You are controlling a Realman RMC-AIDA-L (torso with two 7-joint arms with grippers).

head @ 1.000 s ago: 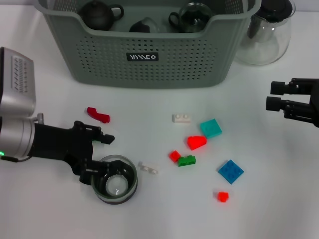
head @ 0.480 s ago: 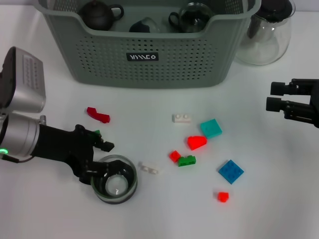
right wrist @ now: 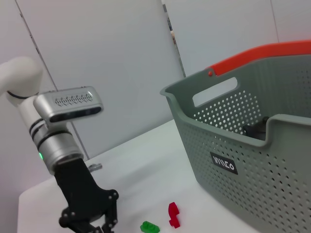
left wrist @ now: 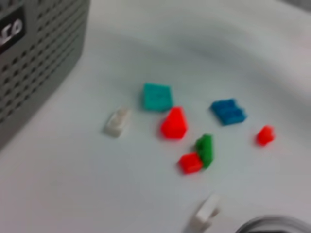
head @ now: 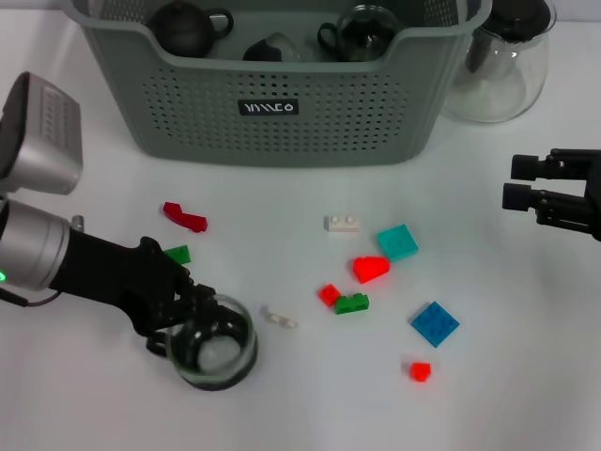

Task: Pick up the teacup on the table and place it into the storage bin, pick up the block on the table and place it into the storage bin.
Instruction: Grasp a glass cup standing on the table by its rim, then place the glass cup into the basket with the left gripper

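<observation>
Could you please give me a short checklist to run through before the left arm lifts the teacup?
1. Left gripper at the glass teacup: ok, its fingers reach over the rim.
2. Grip closed firmly: cannot tell.
3. Teacup upright on the table: ok.
4. Storage bin has room: cannot tell; teapots already sit inside.
5. Right gripper out of the way: ok, at the table's right edge.
6. Small green block beside the arm: not ok, may be nudged.

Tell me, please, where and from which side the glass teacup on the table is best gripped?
Grip the teacup by its rim wall, coming from above: it stands upright with its mouth open, so one jaw could go inside and one outside. The left gripper is already there.
</observation>
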